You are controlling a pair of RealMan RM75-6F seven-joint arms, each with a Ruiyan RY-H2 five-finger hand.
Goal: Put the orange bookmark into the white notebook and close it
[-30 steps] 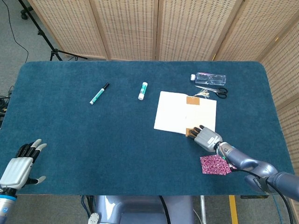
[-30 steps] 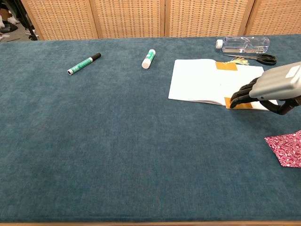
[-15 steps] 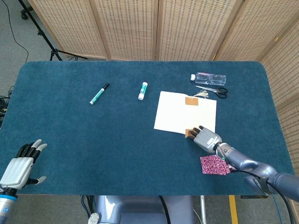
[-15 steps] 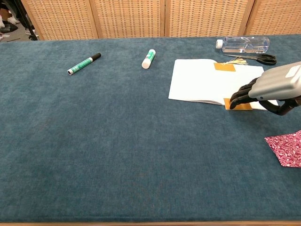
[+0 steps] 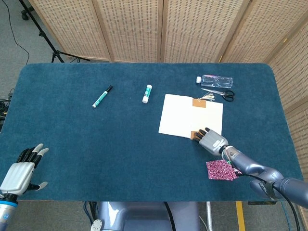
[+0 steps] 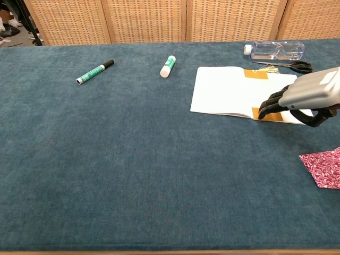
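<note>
Blue felt covers the table (image 5: 96,144), which is backed by woven wooden screens (image 5: 134,29). At the near left corner, seen only in the head view, the left hand (image 5: 21,171) is held at the table's edge with its fingers spread apart and nothing in them. Further right, towards the far side, a green marker (image 5: 102,96) with a black cap is laid at a slant, and a white glue stick (image 5: 147,93) with a green end is laid well apart from it.

Right of centre the white notebook (image 5: 185,115) is spread open and flat. The orange bookmark (image 6: 261,112) is seen at the near edge of the right-hand page, its near end lying on the paper; its other orange end (image 5: 198,102), with a pale tassel, is seen at the far edge of the same page. The right hand (image 6: 305,98) is laid over the notebook's near right corner, its dark fingertips (image 6: 270,105) bent down onto the bookmark and pressing on it. Whether the bookmark is pinched or only touched cannot be told.

Beyond the notebook, a clear plastic bottle (image 5: 215,80) is laid on its side, with black-handled scissors (image 5: 221,93) just nearer. A dark red patterned cloth (image 5: 221,170) is laid near the right forearm at the near right edge.
</note>
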